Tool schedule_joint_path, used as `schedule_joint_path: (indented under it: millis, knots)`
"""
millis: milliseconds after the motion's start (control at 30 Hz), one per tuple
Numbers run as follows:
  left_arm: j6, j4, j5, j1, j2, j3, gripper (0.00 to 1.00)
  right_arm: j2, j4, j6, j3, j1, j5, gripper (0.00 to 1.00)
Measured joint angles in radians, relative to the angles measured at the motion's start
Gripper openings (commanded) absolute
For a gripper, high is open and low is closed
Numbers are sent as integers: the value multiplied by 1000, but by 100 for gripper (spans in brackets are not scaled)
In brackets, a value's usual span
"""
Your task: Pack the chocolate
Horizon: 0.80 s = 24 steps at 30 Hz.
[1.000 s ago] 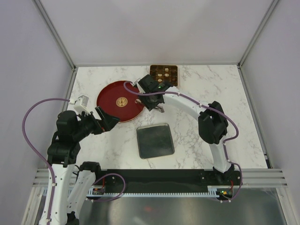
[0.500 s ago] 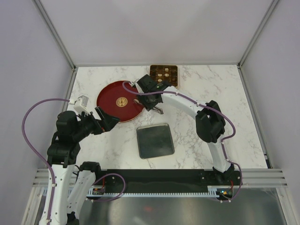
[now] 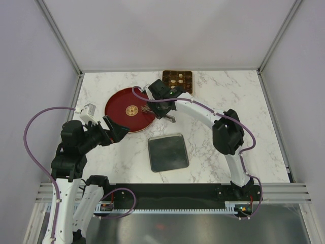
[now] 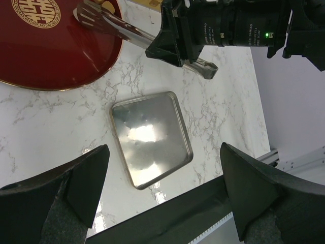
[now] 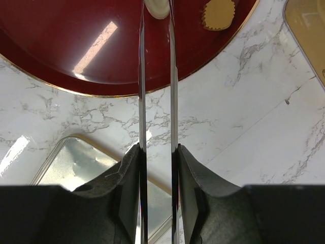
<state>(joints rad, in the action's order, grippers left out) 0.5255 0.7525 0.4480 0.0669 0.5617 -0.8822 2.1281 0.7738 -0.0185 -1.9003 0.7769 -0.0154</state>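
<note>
Now grips tongs (image 4: 127, 30) with right claw (image 5: 156, 152), tips flanking a cream chocolate (image 5: 156, 7) on the dish (image 5: 76, 35) just ahead; holds left claw (image 4: 162, 173) spread wide above tabletop (image 4: 61, 127).

Deep red dish (image 3: 118, 101) with gold rim and gold emblem (image 3: 134, 109) on a white, grey-veined marble table (image 3: 218, 101); 1 cream chocolate (image 5: 157, 7), 1 tan chocolate (image 5: 219, 14); silver tongs (image 5: 141, 76); dull silver tray (image 3: 168, 152); gold box (image 3: 177, 79); purple cables (image 3: 38, 119) on black-and-white arms (image 3: 203, 113).

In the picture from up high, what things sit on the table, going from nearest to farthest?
silver tray → red dish → chocolate box
</note>
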Motion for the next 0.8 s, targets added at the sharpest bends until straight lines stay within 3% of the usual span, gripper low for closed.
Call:
schedule_joint_path:
  millis: [467,800]
  knots:
    - [0,0,0,0,1,0,98,-5,-2,0,-21,-20,10,38]
    - [0,0,0,0,2,0,98,-96,-3,0,-21,-183,1,38]
